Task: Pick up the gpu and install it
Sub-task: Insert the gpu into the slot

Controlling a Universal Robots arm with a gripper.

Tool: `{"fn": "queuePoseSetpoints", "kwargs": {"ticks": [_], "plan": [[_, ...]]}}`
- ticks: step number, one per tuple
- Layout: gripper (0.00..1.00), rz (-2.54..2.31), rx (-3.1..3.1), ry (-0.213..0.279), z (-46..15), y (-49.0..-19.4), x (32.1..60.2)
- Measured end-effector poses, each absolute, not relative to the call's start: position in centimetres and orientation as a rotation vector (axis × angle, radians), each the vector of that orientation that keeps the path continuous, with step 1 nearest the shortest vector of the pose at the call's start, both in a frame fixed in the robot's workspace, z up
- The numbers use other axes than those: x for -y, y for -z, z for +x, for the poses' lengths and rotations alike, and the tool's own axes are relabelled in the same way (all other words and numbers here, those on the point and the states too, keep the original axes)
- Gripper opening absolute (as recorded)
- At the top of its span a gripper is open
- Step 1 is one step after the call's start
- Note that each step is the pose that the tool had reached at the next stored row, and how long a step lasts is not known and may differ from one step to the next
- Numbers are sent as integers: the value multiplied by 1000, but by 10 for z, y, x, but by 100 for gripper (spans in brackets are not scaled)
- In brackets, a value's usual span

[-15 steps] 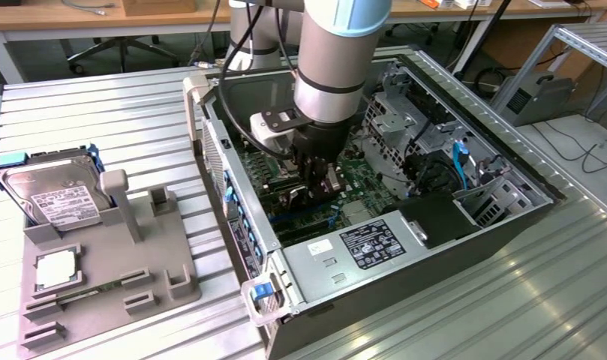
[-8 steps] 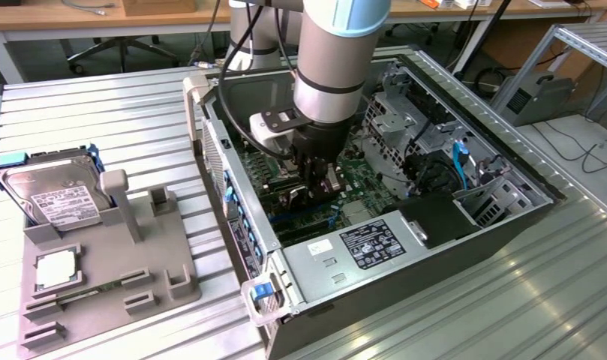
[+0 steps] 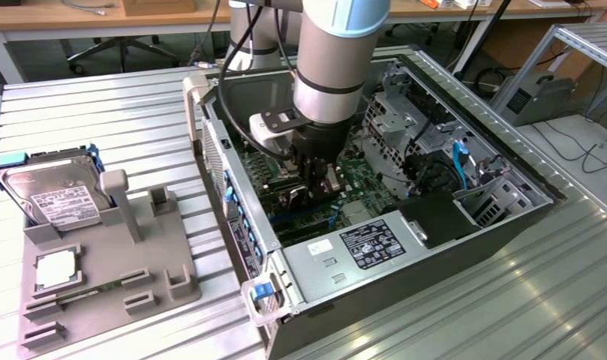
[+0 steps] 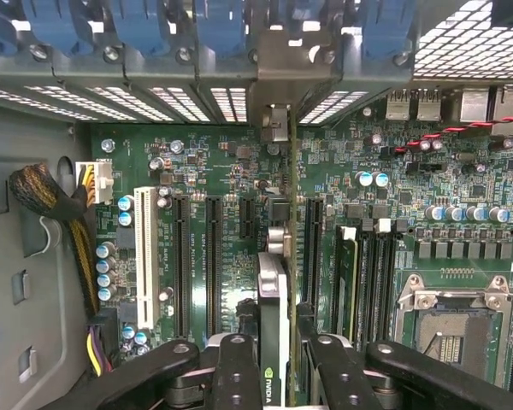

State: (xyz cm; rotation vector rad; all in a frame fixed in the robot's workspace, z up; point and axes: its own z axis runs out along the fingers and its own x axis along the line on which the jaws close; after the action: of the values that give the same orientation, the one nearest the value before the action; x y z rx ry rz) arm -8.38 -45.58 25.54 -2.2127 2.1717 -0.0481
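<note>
The pincer (image 3: 318, 181) is reaching down inside the open computer case (image 3: 404, 307), which is lying on its side on the tabletop (image 3: 524, 300). It is gripping the gpu (image 4: 274, 316) tightly between its two fingers (image 4: 236, 371). The card is standing on its edge, I think because only in this way is its lower connector facing the long black slots (image 4: 214, 256) of the motherboard (image 4: 410, 179). It is hanging very near the board, in line with these slots; I cannot tell if it is touching one. What seems to be its metal bracket (image 4: 274, 102) is pointing toward the case wall with the slot openings. The room is narrow here, as the memory sockets (image 4: 359, 282) are running just beside the card on one side. Outside the case, the hard drive (image 3: 55, 196) is sitting in the gray holder (image 3: 133, 277), well apart.
</note>
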Motion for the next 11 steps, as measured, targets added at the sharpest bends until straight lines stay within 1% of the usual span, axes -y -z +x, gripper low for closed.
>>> {"fn": "queuePoseSetpoints", "kwargs": {"ticks": [11], "plan": [[27,-2214,-2172,51,-84,-258,456]]}}
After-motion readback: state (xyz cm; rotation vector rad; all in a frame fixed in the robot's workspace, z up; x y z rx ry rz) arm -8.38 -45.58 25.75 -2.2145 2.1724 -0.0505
